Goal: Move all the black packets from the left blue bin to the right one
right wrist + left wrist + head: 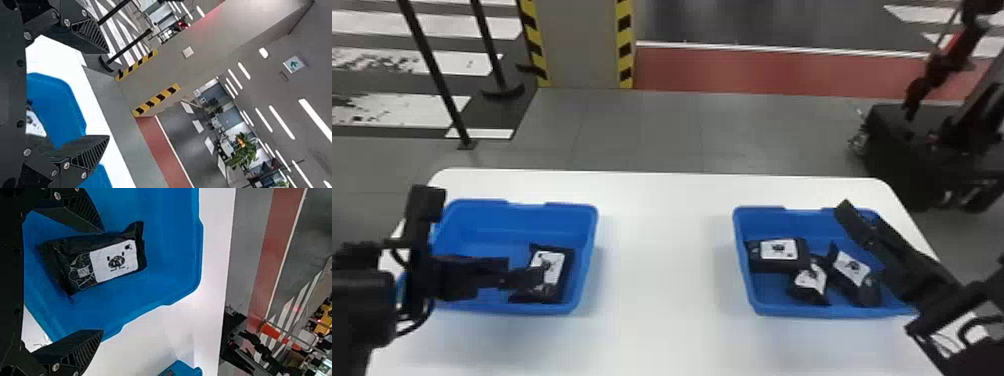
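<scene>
Low over the left blue bin (573, 206), at the lower left of the frame, a robot's left gripper (103, 280) hangs with its jaws spread wide and nothing between its pads, the nearer of the two to the last black packet (548, 272) awaiting transfer. The packet lies flat, white label up, in the right half of that bin. Seen from the head, it sits below the jaws and toward the frame's right, one dark finger crossing in front of its label; the left wrist view sets it off-centre in the opening, close by the finger on the robot's left, though whether they touch cannot be told. Its long axis runs from the bin's near side toward the far wall, the far end leaning slightly right, the label nearer that end. That line roughly follows the reach of the fingers, so a small shift toward the robot's left and a descent would likely let them close across the packet's narrow width. At the lower right of the frame, the right gripper (109, 94), also wide and without a load, is raised over the right blue bin (762, 209), where three black packets (778, 250) lie bunched together.
</scene>
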